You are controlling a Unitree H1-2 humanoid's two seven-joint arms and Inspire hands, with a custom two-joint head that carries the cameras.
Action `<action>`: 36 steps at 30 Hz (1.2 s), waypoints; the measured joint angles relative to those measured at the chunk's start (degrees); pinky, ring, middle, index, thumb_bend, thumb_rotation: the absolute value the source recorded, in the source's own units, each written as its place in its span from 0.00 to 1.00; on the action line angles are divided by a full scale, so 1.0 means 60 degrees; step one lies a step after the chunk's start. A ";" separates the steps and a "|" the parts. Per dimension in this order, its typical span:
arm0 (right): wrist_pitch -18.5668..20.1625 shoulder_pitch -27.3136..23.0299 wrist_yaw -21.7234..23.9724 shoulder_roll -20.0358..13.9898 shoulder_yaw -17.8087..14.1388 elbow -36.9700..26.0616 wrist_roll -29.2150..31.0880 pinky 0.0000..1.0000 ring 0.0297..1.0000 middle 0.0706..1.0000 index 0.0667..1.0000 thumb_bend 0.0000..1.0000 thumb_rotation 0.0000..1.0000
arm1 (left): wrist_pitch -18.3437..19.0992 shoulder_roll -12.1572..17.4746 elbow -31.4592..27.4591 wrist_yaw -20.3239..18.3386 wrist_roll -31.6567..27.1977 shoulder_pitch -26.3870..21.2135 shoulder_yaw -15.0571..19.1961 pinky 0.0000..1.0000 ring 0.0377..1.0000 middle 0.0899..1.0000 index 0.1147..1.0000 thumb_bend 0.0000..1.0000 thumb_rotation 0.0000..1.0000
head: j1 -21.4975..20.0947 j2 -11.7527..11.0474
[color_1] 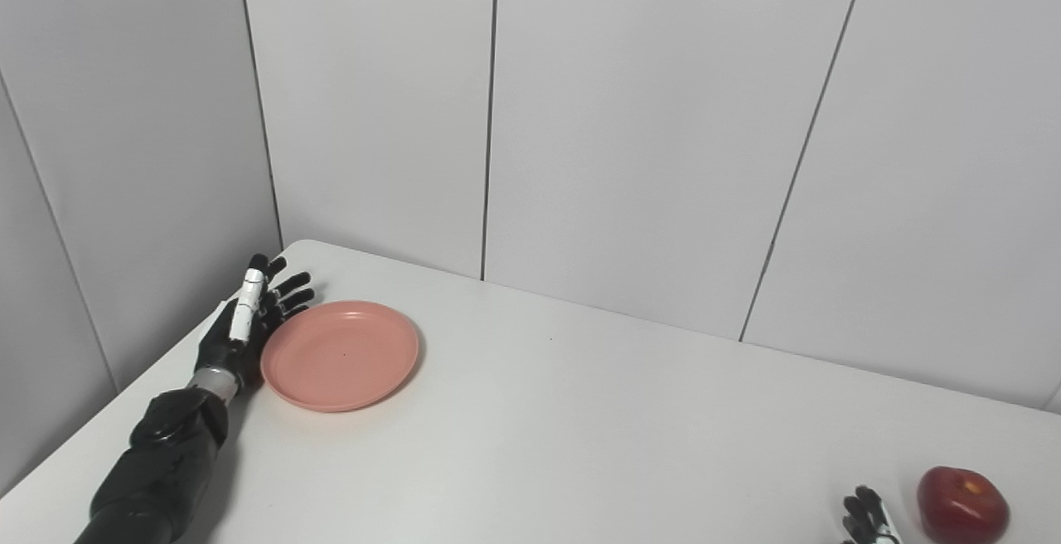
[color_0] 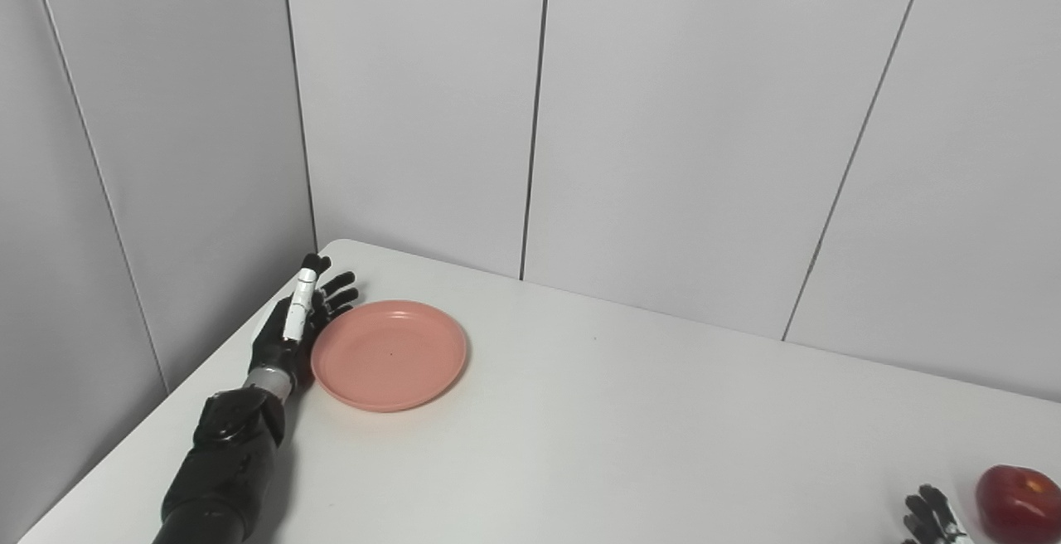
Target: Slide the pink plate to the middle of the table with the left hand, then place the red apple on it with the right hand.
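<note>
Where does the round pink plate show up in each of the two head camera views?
Left eye view: the round pink plate lies left of centre, near the table's far left corner.
Right eye view: the plate sits further left in the picture.
Shared landmark: the black left hand, open, beside the plate's left rim.

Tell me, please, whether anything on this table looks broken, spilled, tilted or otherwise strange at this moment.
Nothing stands out. The pink plate lies flat and whole near the table's left corner, empty, with the open left hand beside its left rim. The red apple sits intact at the right, next to the right hand. No spill shows.
</note>
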 measured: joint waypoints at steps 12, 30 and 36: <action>0.0024 0.0023 -0.0025 -0.0013 0.0041 -0.0057 -0.0005 1.00 0.99 0.96 0.98 0.74 1.00 | 0.0829 -0.0400 -0.1632 0.0186 0.0063 0.0624 -0.0303 0.85 0.83 0.81 0.91 0.77 0.94 | -0.0029 0.0102; 0.0025 0.0014 -0.0056 -0.0014 0.0107 -0.0059 -0.0035 1.00 0.99 0.95 0.97 0.75 1.00 | 0.1658 -0.1253 -0.2834 0.0605 0.0272 0.0835 -0.0590 0.84 0.84 0.84 0.92 0.77 0.95 | -0.0117 0.0176; 0.0025 0.0013 -0.0056 -0.0015 0.0106 -0.0050 -0.0001 1.00 0.99 0.95 0.97 0.76 1.00 | 0.1653 -0.1309 -0.2692 0.0598 0.0258 0.0719 -0.0594 0.86 0.86 0.84 0.93 0.75 0.96 | -0.0146 0.0220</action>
